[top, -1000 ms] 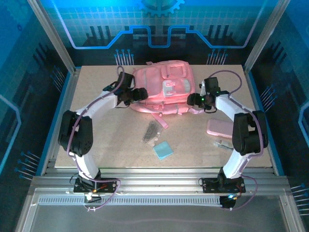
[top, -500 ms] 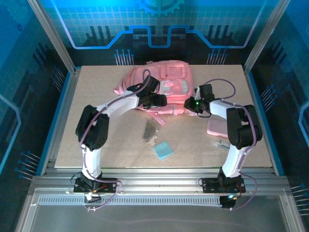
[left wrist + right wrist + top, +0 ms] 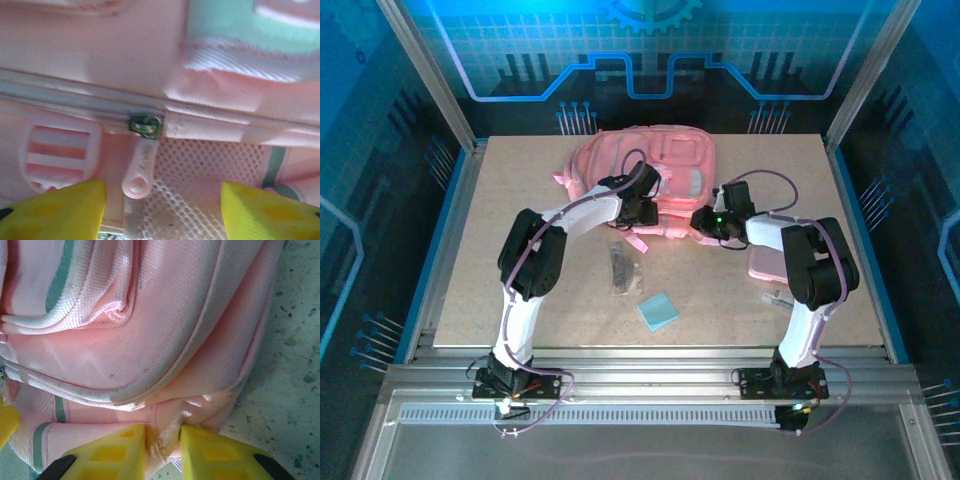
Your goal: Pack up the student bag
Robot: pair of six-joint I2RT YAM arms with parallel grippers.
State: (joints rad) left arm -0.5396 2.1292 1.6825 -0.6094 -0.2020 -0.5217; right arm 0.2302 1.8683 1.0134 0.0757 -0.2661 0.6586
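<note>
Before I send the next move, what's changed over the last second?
The left gripper swung right along the near edge of the bag and now straddles the zipper pull, jaws open. The right gripper moved left and is closing around a fold of the bag. The bag slid left. The blue pad and pink case stayed put.

The beige speckled worktop carries a large soft pink fabric student bag at the middle of its far edge. A slim dark grey bundle lies near the centre. A light blue square pad sits towards the near edge. A flat pink case lies by the right edge, with a small pale object just nearer.
</note>
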